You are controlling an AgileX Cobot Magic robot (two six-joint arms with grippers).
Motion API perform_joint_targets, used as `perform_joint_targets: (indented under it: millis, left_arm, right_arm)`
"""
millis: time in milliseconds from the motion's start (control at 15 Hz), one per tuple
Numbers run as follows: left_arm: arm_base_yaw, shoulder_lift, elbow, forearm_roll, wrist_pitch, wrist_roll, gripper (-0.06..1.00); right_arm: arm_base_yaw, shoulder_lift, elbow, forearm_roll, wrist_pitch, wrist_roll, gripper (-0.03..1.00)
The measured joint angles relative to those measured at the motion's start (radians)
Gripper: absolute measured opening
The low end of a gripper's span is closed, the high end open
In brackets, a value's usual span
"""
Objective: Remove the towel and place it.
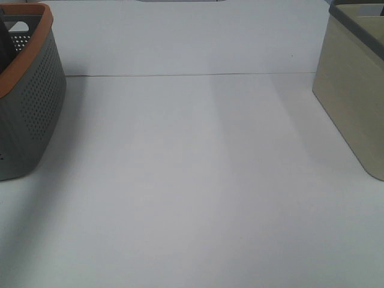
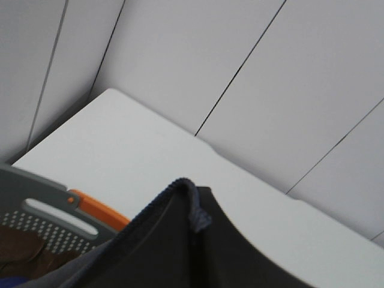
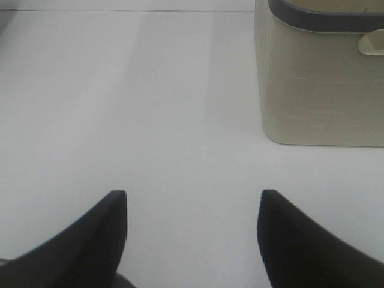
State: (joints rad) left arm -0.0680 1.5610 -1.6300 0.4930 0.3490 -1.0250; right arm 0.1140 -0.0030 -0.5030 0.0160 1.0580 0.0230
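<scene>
The towel is a dark cloth with a stitched hem. In the left wrist view it hangs from my left gripper, which is shut on its edge, above the grey basket with an orange rim. One dark finger shows beside the cloth. My right gripper is open and empty, well above the bare white table. Neither gripper shows in the exterior high view. There, a dark shape rises from the grey basket at the far left; I cannot tell what it is.
A beige bin with a dark grey rim stands at the right edge of the table and also shows in the right wrist view. Something brown lies inside the grey basket. The white table spans between the two containers.
</scene>
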Motion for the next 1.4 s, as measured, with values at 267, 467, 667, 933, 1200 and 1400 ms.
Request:
perform_joint_targets:
  millis: [267, 467, 667, 933, 1200, 1400]
  left_arm:
    - [0.000, -0.088, 0.000, -0.019, -0.174, -0.010, 0.00]
    - [0.000, -0.136, 0.000, -0.020, -0.309, -0.040, 0.00]
    - [-0.043, -0.137, -0.069, -0.020, -0.367, -0.045, 0.00]
    - [-0.127, -0.109, -0.175, -0.020, -0.425, -0.045, 0.00]
    - [-0.191, -0.075, -0.197, -0.006, -0.415, -0.035, 0.00]
    - [-0.260, -0.050, -0.197, 0.018, -0.375, 0.012, 0.00]
  right_arm:
    - [0.000, 0.000, 0.000, 0.000, 0.000, 0.000, 0.64]
    - [0.000, 0.000, 0.000, 0.000, 0.000, 0.000, 0.64]
    - [0.000, 0.000, 0.000, 0.000, 0.000, 0.000, 0.64]
    - [0.000, 0.000, 0.000, 0.000, 0.000, 0.000, 0.64]
    - [0.000, 0.000, 0.000, 0.000, 0.000, 0.000, 0.64]
    - [0.000, 0.000, 0.000, 0.000, 0.000, 0.000, 0.64]
